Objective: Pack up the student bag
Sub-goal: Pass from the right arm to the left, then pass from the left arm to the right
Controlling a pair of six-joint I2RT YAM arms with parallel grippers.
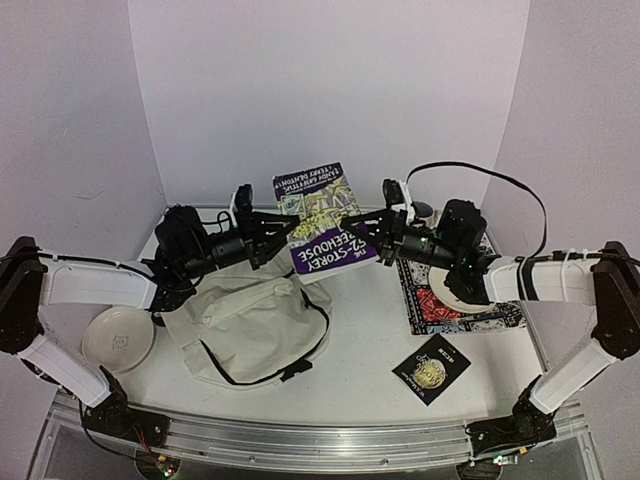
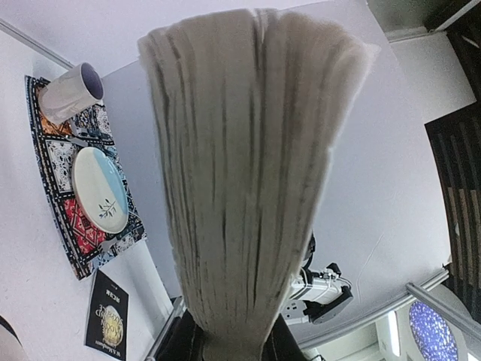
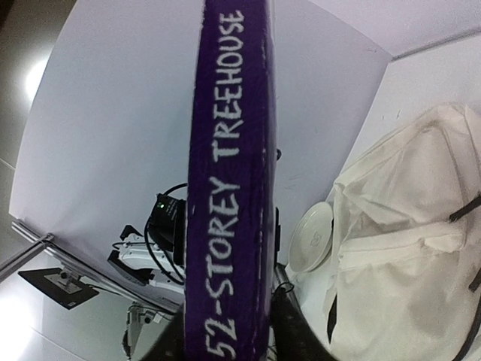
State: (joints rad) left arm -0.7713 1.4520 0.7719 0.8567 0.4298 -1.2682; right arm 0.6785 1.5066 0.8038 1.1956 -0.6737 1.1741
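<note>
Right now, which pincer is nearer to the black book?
Right. The right pincer holds the purple book beyond the black book; the left pincer holds its farther edge.

White plate (image 1: 118, 338), black booklet (image 1: 431, 369), patterned mat (image 1: 497, 318) (second plate (image 2: 99, 189) and mug (image 2: 71, 92) on it)

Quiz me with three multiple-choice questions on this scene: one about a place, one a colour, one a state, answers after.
1. The small black book lies: A on the bag; B on the table by the patterned mat; C on a plate.
2. The spine of the Treehouse book is: A green; B purple; C red.
3. The Treehouse book is: A flat on the table; B in the bag; C aloft between both grippers.
B: it sits on bare table beside the mat. B: the spine shows purple. C: left gripper and right gripper flank it, outside the bag.
</note>
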